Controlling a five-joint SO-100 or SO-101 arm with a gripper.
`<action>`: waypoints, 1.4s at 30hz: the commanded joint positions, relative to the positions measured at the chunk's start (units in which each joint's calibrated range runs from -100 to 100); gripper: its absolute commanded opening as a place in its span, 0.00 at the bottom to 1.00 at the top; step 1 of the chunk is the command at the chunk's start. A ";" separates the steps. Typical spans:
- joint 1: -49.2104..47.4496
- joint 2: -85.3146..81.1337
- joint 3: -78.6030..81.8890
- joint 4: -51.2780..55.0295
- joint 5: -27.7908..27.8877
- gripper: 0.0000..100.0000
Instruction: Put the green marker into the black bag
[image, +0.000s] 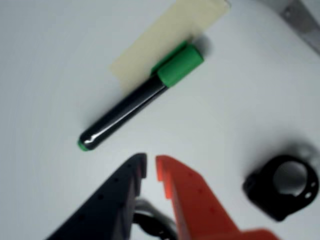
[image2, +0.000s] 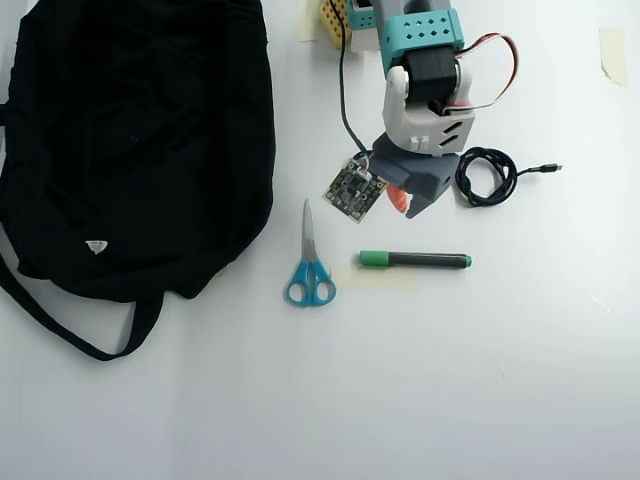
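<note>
The green marker (image: 135, 102) lies flat on the white table, green cap at the upper right, partly on a strip of beige tape (image: 165, 35). In the overhead view the marker (image2: 415, 260) lies level, cap to the left. My gripper (image: 151, 167) hangs just short of the marker's small green end, its black and orange fingers nearly together with nothing between them. In the overhead view the gripper (image2: 405, 205) points down just above the marker's middle. The black bag (image2: 130, 140) lies at the far left, well away.
Blue-handled scissors (image2: 310, 270) lie left of the marker. A coiled black cable (image2: 487, 175) lies right of the arm. A blurred black ring-shaped thing (image: 282, 186) sits at the wrist view's lower right. More tape (image2: 612, 52) is at the overhead view's top right.
</note>
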 joint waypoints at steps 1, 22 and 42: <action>0.16 -0.38 -2.77 0.36 -2.61 0.03; -2.68 19.95 -28.20 14.22 -10.27 0.03; -3.13 29.33 -38.98 21.37 -17.29 0.11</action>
